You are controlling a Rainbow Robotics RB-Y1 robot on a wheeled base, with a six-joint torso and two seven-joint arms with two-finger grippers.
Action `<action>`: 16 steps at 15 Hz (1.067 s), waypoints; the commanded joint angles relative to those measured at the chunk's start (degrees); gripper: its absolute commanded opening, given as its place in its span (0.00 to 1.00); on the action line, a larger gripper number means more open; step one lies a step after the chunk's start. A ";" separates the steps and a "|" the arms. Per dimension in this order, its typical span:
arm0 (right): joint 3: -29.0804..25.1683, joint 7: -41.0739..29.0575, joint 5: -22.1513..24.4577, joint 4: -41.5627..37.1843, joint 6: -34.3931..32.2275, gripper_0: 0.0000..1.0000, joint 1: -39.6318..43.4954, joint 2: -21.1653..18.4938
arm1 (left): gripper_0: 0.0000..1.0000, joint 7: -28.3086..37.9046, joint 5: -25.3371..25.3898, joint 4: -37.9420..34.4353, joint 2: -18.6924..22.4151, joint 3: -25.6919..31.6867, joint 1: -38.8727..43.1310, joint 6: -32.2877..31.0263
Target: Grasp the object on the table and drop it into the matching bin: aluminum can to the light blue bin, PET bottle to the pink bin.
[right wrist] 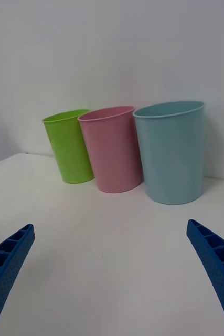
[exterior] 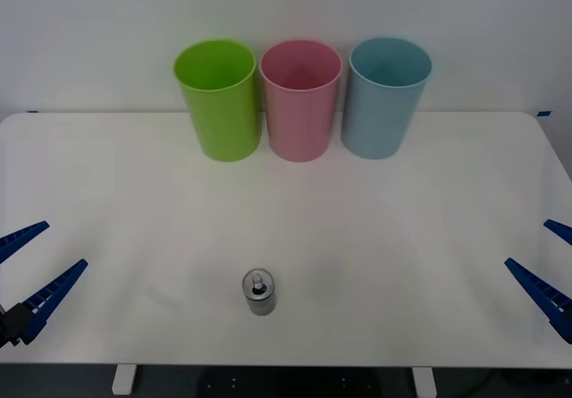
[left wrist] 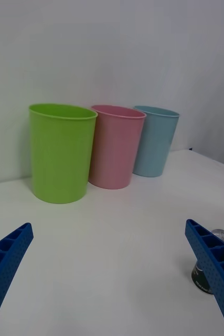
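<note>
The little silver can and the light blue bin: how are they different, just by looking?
The aluminum can is far smaller than the light blue bin. The can is silver metal with dark print; the bin is plain light blue. The can's top has a small drinking hole and a pull tab; the bin is open at the top. The can stands alone near the front edge; the bin stands at the back, beside the pink bin. Both stand upright.

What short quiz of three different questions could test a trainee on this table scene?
1. True or false: the small silver metal drink can stands upright on the wide white table.
2. Which bin is in the middle: A lime green, B pink, C light blue?
3. Fill in: both grippers are ____.

Key:
1. True.
2. B, the tall pink plastic bin, between the lime green bin and the light blue bin.
3. Open: left gripper, right gripper.
</note>
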 commanded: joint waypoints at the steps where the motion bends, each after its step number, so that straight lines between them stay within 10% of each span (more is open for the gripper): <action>1: 0.00 0.00 0.00 0.00 0.00 1.00 0.00 0.00 | 1.00 0.00 0.00 0.00 0.00 0.00 0.00 0.00; 16: 11.02 4.92 0.63 0.25 0.83 1.00 -1.37 -5.04 | 1.00 0.00 0.00 0.00 0.00 0.00 0.00 0.00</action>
